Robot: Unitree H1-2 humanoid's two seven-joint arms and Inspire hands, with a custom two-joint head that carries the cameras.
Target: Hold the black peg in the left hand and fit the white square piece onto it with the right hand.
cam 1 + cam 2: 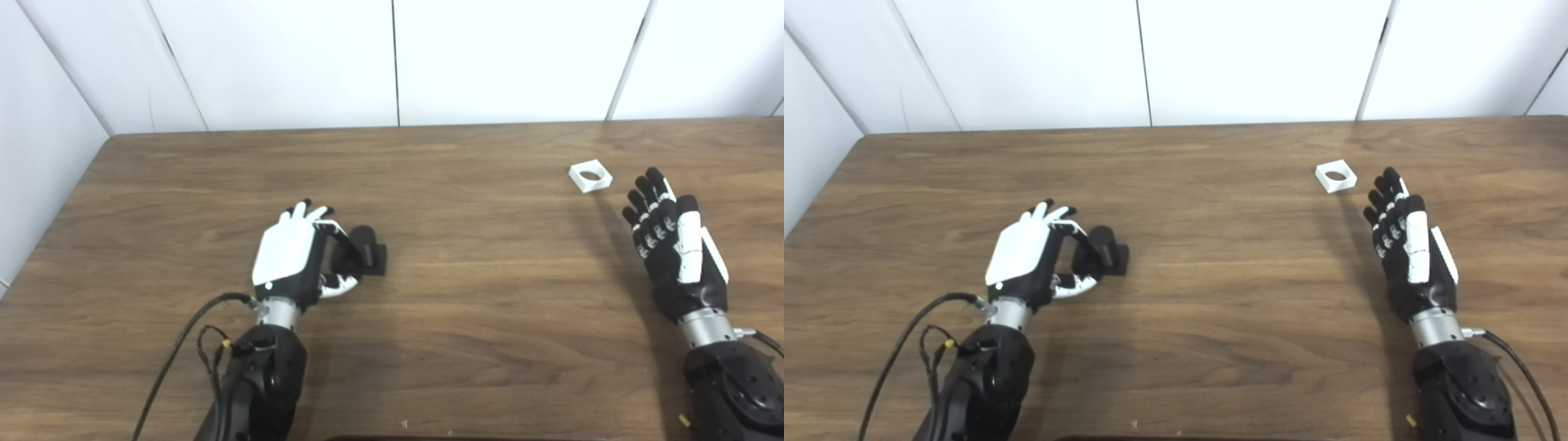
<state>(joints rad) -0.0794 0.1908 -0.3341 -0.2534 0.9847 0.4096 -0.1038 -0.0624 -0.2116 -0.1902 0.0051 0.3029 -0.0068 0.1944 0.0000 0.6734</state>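
One black peg (366, 248) on table (465, 318), left hand (298, 254) curled beside it, contact unclear. One white square piece (590, 175); right hand (672, 251) spread, empty.

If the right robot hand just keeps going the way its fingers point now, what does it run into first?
Probably nothing. The open right robot hand points up and away toward the table's far edge, with the white square piece lying slightly left of that line. It might clip the piece's near corner; depth is unclear.

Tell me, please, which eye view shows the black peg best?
The left eye view, narrowly: the black peg stands clearer of the left hand fingers. The right eye view shows the same peg, with slightly more of its base hidden behind the fingers.
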